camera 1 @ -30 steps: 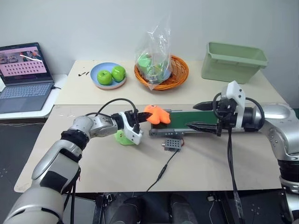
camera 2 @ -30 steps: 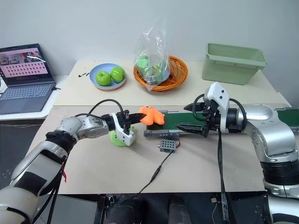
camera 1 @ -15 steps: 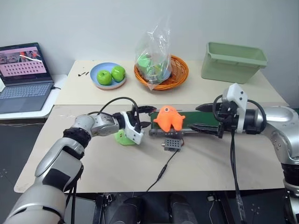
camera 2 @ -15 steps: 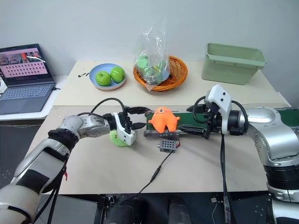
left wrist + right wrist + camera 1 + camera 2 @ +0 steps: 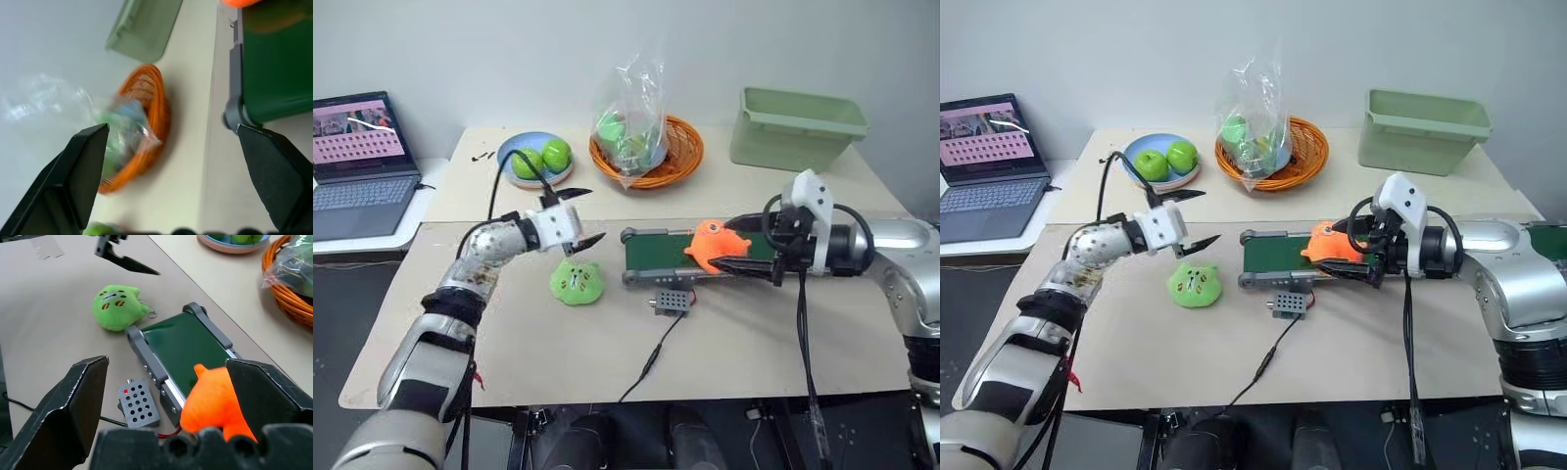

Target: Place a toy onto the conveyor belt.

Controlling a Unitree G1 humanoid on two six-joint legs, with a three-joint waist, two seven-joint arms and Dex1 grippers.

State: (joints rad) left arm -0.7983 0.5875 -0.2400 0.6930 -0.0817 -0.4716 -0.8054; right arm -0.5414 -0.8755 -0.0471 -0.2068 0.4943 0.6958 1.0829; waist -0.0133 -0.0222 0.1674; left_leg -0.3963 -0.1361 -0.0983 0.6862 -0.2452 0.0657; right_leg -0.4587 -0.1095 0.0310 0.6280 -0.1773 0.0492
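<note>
Now the orange toy point(image 5: 713, 245) lies on the conveyor belt point(image 5: 656, 253), so placement looks done. Both claws gape empty (left claw point(image 5: 576, 217), right claw point(image 5: 736, 247)); next, probably withdrawal.

Head cameras look down over the conveyor belt point(image 5: 656, 252); both wrist cameras see it close.

The left arm reaches forward, its tool point(image 5: 574, 217) held level with both black fingers spread wide. The right arm bends inward across the front, its tool point(image 5: 736, 244) also gaping, pointing left.
</note>
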